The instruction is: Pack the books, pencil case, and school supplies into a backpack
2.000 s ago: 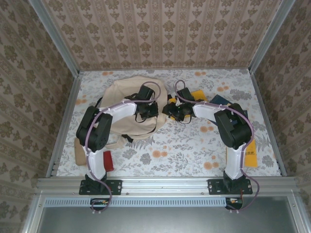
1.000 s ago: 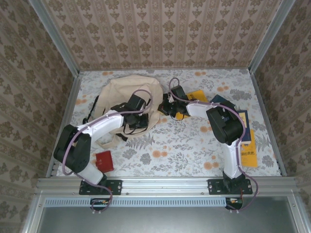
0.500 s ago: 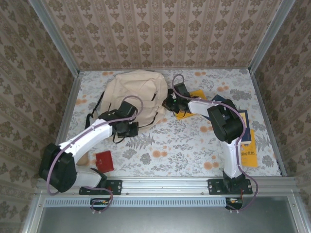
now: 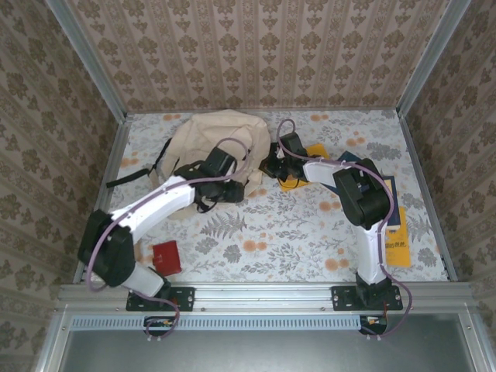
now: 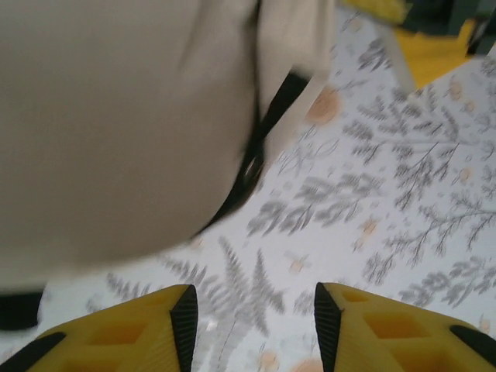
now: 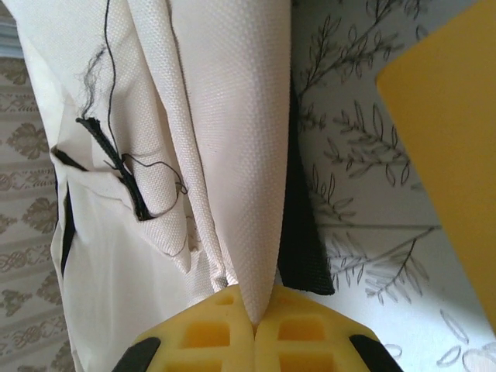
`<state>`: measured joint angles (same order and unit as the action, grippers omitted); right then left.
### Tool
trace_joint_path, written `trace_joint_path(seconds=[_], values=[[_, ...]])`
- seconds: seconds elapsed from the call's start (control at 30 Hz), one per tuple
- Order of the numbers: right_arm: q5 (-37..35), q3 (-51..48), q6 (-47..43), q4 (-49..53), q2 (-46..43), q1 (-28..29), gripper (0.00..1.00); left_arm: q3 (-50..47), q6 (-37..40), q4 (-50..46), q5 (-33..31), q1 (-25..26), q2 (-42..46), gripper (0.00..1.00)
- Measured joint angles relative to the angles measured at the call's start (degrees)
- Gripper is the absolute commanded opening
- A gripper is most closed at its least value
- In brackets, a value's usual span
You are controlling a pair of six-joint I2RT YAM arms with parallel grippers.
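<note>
My right gripper point(image 6: 254, 325) is clamped tight on a fold of the backpack point(image 4: 209, 139), cream canvas pinched right between the yellow fingers, with a black strap running just beside the fold. The backpack lies at the far left of the bench point(image 4: 294, 232), slumped on its side. My left gripper point(image 5: 252, 325) hangs over the flowered bench just beside the bag's lower edge, jaws apart, nothing between them. A small yellow book point(image 4: 314, 149) sits just to the right of my right gripper, near the bag. A navy book point(image 4: 392, 203) and the larger yellow book point(image 4: 399, 249) lie along the right side. The red item point(image 4: 167, 257) rests at the near left, by my left arm's base
</note>
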<state>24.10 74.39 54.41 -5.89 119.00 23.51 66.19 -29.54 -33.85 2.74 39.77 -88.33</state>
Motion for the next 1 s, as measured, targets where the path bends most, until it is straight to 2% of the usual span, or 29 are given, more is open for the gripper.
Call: trace_joint_path(seconds=[0.17, 0.33, 0.43, 0.5, 0.7, 0.83, 1.0], values=[[1.64, -1.44, 0.07, -0.79, -1.33, 0.0, 0.0, 5.64, 3.67, 1.11, -1.92, 0.24, -8.74, 0.53], [2.4, -1.62, 0.72, -1.68, -1.33, 0.0, 0.0, 9.03, 5.97, 1.2, -2.14, -0.11, -13.88, 0.51], [2.58, -1.62, 1.09, -1.7, -1.33, 0.0, 0.0, 9.97, 6.75, 1.7, -2.1, -0.55, -15.39, 0.45], [2.67, -1.62, 1.14, -1.7, -1.33, 0.0, 0.0, 10.45, 7.19, 1.79, -2.14, -0.83, -16.04, 0.37], [2.93, -1.62, 1.31, -1.7, -1.31, 0.0, 0.0, 10.99, 8.04, 1.77, -2.69, -1.09, -16.79, 0.02], [2.73, -1.62, 1.31, -1.64, -1.33, 0.0, 0.0, 10.78, 8.17, 1.79, -2.73, -1.2, -16.41, 0.0], [0.94, -1.05, 1.31, -0.66, -1.31, 0.0, 0.0, 6.08, 8.2, 2.14, -1.92, -1.2, -10.99, 0.0]])
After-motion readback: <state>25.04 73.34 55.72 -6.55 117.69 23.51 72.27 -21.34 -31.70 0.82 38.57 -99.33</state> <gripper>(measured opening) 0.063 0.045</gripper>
